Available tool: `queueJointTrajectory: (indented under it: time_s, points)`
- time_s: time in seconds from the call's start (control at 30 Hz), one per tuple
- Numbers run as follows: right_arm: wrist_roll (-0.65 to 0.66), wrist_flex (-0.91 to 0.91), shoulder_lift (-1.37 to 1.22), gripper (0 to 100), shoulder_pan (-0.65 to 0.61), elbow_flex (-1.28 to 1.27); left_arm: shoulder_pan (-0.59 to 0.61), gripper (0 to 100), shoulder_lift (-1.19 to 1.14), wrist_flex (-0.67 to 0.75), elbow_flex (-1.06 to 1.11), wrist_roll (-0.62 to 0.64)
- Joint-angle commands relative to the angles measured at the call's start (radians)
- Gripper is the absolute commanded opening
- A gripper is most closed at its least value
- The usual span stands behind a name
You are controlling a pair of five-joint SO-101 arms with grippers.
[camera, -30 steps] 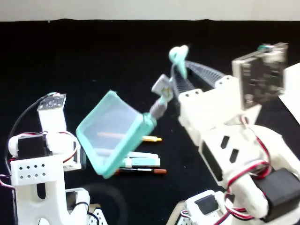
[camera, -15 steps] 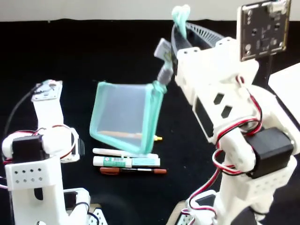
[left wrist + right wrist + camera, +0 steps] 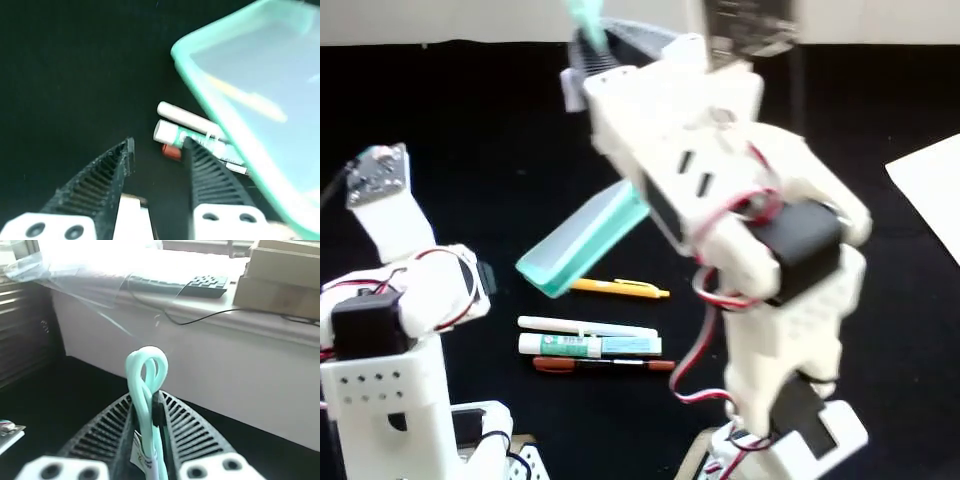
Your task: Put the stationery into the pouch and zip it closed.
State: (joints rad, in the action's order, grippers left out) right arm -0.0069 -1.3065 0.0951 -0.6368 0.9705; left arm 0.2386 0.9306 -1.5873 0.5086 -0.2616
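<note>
A teal translucent pouch (image 3: 582, 241) hangs tilted above the black table, edge-on in the high view. Its teal loop strap (image 3: 146, 373) is pinched in my right gripper (image 3: 150, 407), which is shut on it high up at the back (image 3: 588, 38). On the table below lie a yellow pen (image 3: 619, 289), a white pen (image 3: 586, 327), a green-labelled marker (image 3: 590, 346) and a red-brown pen (image 3: 605, 365). My left gripper (image 3: 157, 146) is open and holds nothing, hovering just short of the white pen (image 3: 184, 117) and marker (image 3: 186, 136), with the pouch (image 3: 260, 95) beyond them.
A white sheet of paper (image 3: 932, 190) lies at the table's right edge. The right arm's bulky body (image 3: 750, 230) stands over the middle of the table. The left arm's base (image 3: 390, 380) stands at the front left.
The right arm swung left and raised the strap. The pouch turned from face-on to edge-on and shifted left, uncovering the yellow pen. The left arm tilted slightly.
</note>
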Motion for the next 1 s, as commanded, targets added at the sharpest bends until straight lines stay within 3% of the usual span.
queueJointTrajectory:
  time_s: [0.0, 0.2, 0.37, 0.57, 0.97]
  points:
    - [0.000, 0.024, -0.053, 0.6, -0.056, 0.031, -0.016, 0, 0.001, 0.046, 0.082, 0.009]
    - [0.000, 0.036, -0.105, 0.6, -0.084, 0.031, -0.010, 1, -0.008, 0.393, 0.249, 0.012]
    - [0.038, 0.073, -0.127, 0.6, -0.087, 0.031, -0.028, 1, -0.031, 0.594, 0.352, 0.012]
    - [0.124, 0.223, -0.180, 0.6, -0.166, 0.031, -0.174, 1, -0.185, 0.847, 0.478, 0.012]
    - [0.147, 0.242, -0.206, 0.6, -0.255, 0.091, -0.496, 1, -0.275, 0.875, 0.476, 0.014]
